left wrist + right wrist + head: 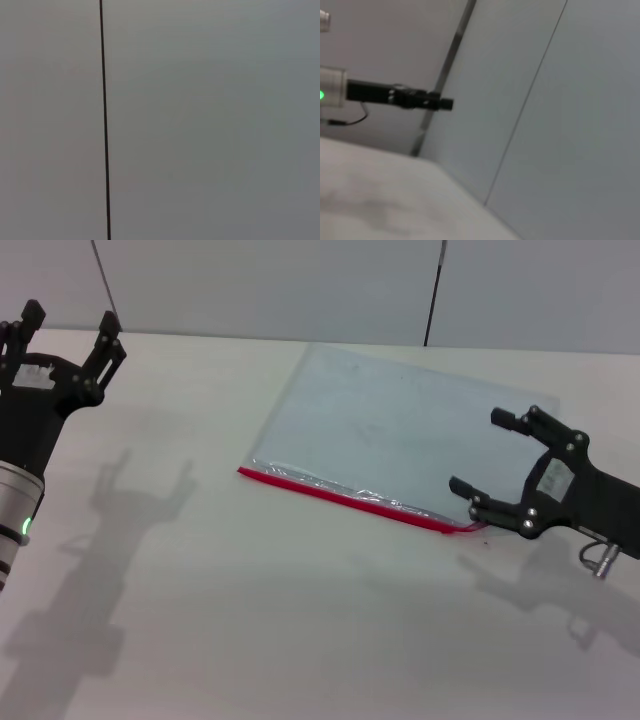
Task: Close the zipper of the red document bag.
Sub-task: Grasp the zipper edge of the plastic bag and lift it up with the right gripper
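Left gripper (68, 330) up high at the far left, jaws open, holding nothing, well away from the bag. Parked, by the look of it.

Bag (400, 435) flat on the white table (250, 620), in the middle and toward the right. Zipper (345, 497) along the near long edge, a thin red strip with a small kink at its right end.

Right gripper (480, 455) well above the bag's right end, jaws open wide, empty, lower finger (468, 490) high above the kinked end.

Probably light, thin, soft and slippery. Likely to slide or bunch up when pulled, so best to hold one end down and pinch the small slider, which is too small to make out here.

Head view alone shows bag and zipper. Left wrist view: only a plain wall. Right wrist view: wall, table edge and the left gripper (415, 98) far off, no bag.
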Available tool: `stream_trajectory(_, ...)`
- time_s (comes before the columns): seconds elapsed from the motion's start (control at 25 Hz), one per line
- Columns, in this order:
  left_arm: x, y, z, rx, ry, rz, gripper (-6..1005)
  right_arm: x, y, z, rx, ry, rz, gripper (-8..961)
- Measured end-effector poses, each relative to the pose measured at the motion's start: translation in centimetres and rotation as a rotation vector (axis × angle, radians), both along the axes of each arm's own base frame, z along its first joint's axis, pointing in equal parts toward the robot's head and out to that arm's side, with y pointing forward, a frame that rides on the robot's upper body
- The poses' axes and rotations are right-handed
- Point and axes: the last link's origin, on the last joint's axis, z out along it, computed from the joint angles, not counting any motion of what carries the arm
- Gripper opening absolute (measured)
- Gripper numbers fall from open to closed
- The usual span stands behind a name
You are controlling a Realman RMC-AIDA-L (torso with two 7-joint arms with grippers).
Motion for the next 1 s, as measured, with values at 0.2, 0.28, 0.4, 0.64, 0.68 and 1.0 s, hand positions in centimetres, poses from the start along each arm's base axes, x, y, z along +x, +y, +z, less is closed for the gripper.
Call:
stream_trajectory(0.2, -0.2, -0.1, 0.1, 0.002, 0.002, 0.005, 864, 0.5, 0.7, 0.7, -0.135, -0.094, -0.035, 891)
stream_trajectory(0.28, -0.2, -0.1, 0.1, 0.002, 0.002, 0.005, 864, 0.7, 1.2, 1.2, -0.201, -0.131, -0.081, 891)
stream_trajectory(0.4, -0.2, -0.1, 0.1, 0.002, 0.003, 0.004, 864, 0.3, 2.0, 2.3, -0.306, -0.172, -0.141, 891)
stream_trajectory(0.64, -0.2, 0.0, 0.1, -0.001, 0.005, 0.005, 864, -1.2, 3.1, 3.9, -0.382, -0.238, -0.149, 889)
stream_trajectory(0.68, -0.2, 0.1, 0.1, -0.005, 0.006, 0.007, 864, -1.3, 3.3, 4.0, -0.381, -0.247, -0.149, 888)
stream_trajectory(1.0, -0.2, 0.2, -0.1, -0.011, 0.007, 0.011, 864, -2.9, 4.9, 4.3, -0.373, -0.332, -0.115, 885)
